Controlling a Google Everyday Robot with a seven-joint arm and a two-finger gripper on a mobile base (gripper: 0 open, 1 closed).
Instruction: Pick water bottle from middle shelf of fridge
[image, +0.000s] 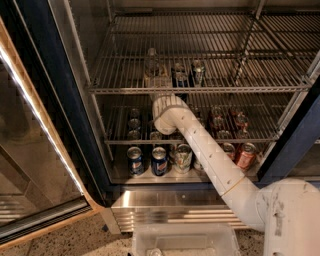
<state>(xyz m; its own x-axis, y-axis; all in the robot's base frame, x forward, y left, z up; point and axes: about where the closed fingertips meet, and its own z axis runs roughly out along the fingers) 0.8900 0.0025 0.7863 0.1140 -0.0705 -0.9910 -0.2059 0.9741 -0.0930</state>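
Water bottle clear, pale cap. Middle shelf silvery wire grid. Fridge frame dark blue, base panel ribbed steel. Arm white. Gripper pale, well inside shelf by the bottle. Lowest cans: blue, white-green and red. Floor speckled beige.

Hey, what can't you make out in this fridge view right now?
- Gripper, camera view: it is deep over the middle shelf, right by the water bottle. The arm covers most of it, so contact is unclear.
- Water bottle: its base is hidden behind the gripper and rail.
- Cans below that shelf: several are hidden behind the arm.
- Bin on the floor: cut off by the bottom edge.
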